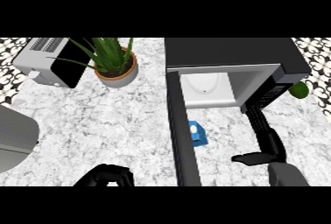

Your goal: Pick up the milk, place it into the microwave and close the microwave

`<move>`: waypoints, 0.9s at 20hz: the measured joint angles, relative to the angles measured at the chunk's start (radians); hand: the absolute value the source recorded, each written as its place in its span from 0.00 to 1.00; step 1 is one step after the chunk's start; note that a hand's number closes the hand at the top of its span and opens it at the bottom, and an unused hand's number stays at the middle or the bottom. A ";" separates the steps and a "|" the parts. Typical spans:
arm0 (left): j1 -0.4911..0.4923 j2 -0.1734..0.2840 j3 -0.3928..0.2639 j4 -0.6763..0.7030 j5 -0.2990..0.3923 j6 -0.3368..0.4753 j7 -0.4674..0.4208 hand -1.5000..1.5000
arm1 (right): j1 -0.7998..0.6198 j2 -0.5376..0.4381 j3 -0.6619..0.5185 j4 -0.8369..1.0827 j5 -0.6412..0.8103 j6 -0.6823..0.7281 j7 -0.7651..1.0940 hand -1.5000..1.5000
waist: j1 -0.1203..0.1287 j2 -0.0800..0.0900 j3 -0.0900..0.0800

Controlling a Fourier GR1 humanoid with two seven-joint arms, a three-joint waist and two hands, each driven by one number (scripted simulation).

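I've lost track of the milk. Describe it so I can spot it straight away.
Start at the black microwave at the counter's back right, with its door swung open toward the robot. The milk stands on the counter just right of that door, in front of the cavity. It is the only small blue carton there.

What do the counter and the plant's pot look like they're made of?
The counter looks like polished stone, perhaps marble or granite: white with grey speckled veining. The pot seems to be ceramic or terracotta: an orange-brown rim above a pale grey, smooth body. Neither can be settled by look alone.
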State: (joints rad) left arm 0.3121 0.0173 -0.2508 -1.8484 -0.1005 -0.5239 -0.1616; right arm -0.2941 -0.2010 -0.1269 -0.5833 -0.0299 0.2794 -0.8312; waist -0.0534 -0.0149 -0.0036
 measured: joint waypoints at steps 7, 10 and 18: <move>-0.151 -0.008 -0.056 0.145 -0.107 0.044 -0.008 1.00 | 0.308 -0.074 -0.015 -0.283 -0.074 0.042 0.012 0.00 | 0.000 0.005 0.000; -0.208 -0.012 -0.115 0.223 -0.139 0.097 -0.033 1.00 | 0.438 -0.106 -0.029 -0.416 -0.123 0.071 0.027 0.00 | 0.004 0.008 0.000; -0.354 -0.015 -0.308 0.429 -0.132 0.316 -0.107 1.00 | 0.669 -0.183 -0.069 -0.665 -0.256 0.155 0.072 0.00 | 0.021 0.013 0.002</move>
State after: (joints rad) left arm -0.0418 0.0024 -0.5584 -1.4193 -0.2328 -0.2080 -0.2690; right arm 0.3749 -0.3841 -0.1962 -1.2485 -0.2862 0.4344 -0.7595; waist -0.0327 -0.0016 -0.0018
